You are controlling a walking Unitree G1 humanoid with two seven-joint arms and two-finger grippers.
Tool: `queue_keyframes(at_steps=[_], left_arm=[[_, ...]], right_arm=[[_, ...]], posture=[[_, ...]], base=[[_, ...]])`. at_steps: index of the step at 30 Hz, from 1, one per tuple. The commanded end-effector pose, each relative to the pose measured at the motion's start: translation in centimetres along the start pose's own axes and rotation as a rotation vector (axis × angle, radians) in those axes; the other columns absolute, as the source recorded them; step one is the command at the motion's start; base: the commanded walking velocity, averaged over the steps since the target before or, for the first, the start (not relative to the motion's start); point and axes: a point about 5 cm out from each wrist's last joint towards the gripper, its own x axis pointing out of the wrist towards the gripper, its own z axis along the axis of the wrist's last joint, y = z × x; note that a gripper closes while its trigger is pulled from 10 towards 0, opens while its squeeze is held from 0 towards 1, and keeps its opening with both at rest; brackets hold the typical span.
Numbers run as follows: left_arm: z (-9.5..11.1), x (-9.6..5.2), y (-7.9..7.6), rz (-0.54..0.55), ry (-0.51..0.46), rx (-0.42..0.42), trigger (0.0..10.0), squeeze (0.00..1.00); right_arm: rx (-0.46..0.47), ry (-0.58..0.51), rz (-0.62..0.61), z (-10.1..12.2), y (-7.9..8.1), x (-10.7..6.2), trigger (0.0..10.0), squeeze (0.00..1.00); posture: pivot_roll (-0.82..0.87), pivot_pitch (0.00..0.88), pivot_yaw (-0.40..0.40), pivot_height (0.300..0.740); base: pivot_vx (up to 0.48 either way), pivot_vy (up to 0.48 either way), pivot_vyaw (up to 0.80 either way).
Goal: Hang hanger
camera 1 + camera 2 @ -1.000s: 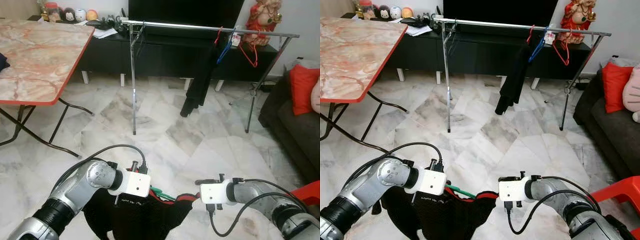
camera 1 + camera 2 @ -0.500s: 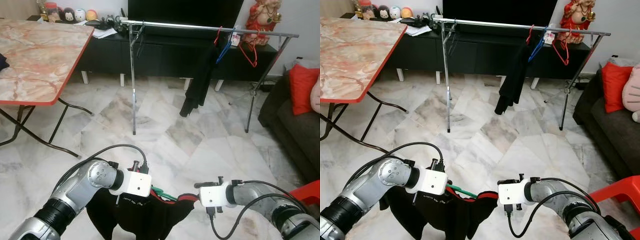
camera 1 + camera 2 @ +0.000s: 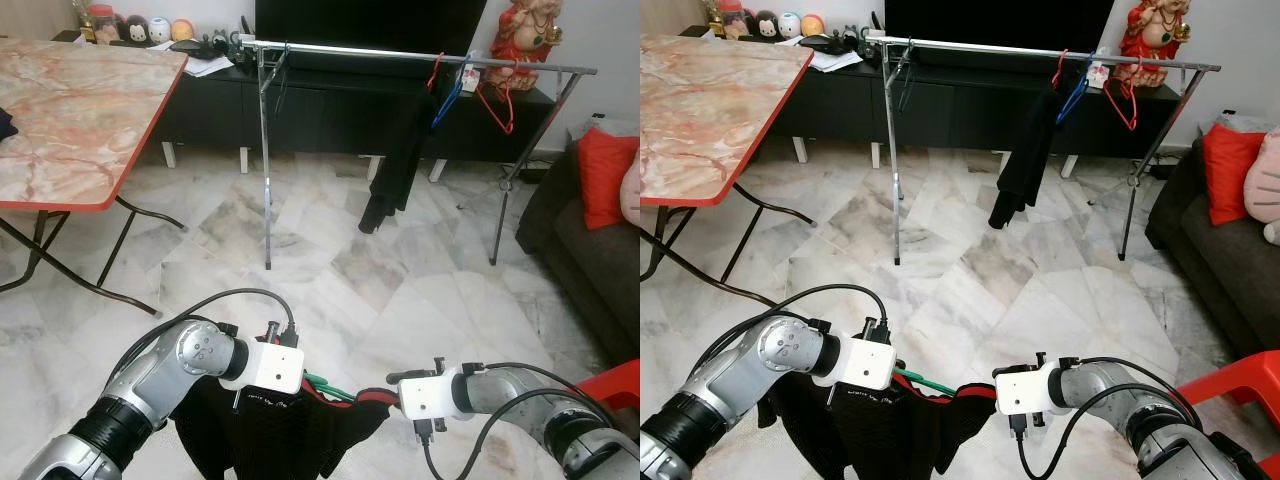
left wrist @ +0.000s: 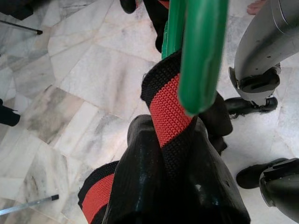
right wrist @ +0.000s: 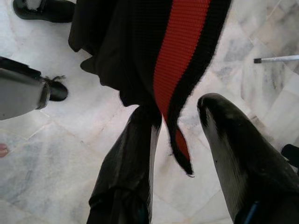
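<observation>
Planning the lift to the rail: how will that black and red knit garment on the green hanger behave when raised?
Likely floppy: the garment sags in folds below the hanger. Probably light. Its loose edge may swing between the right gripper fingers.

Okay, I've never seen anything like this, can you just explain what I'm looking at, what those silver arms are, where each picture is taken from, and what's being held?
This is a walking humanoid robot with two silver arms, each ending in a two-fingered black gripper. Two pictures come from cameras in its head, looking down at its arms and the room. The other two come from cameras on its wrists, looking along the fingers.

The left gripper is shut on a black and red garment that sits on a green hanger. The right gripper is open, its fingers on either side of a hanging edge of the garment.

Ahead, across the marble floor, stands a metal clothes rail with a black garment and red and blue hangers already on it. A marble-topped table stands to the left.
</observation>
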Motion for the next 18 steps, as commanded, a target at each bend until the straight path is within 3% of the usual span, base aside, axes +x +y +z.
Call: queue_keyframes(at_steps=[1,4,5,6,18], left_arm=[[0.92,-0.20,0.90,0.028,-0.023,0.039,10.0,0.00],[0.93,-0.18,0.92,0.029,-0.023,0.040,10.0,0.00],[0.94,-0.17,0.92,0.029,-0.024,0.040,10.0,0.00],[0.94,-0.16,0.94,0.029,-0.024,0.040,10.0,0.00],[0.97,-0.13,1.09,0.028,-0.023,0.045,10.0,0.00]], right_arm=[[0.024,0.004,0.014,-0.44,0.31,-0.29,10.0,0.00],[0.023,0.001,0.022,-0.42,0.45,-0.27,10.0,0.00],[0.018,-0.002,0.020,-0.39,0.43,-0.27,3.2,0.00],[0.021,-0.009,0.024,-0.32,0.47,-0.26,0.0,0.00],[0.026,-0.018,0.025,-0.27,0.49,-0.28,0.0,0.00]], posture=[[-0.02,0.000,-0.157,0.740],[-0.02,0.000,-0.157,0.740],[-0.02,0.000,-0.157,0.740],[-0.02,0.000,-0.155,0.740],[-0.02,0.000,-0.152,0.740]], base=[[0.000,0.000,0.00],[0.000,0.000,0.00],[0.000,0.000,0.00],[0.000,0.000,0.00],[0.000,0.000,0.00]])
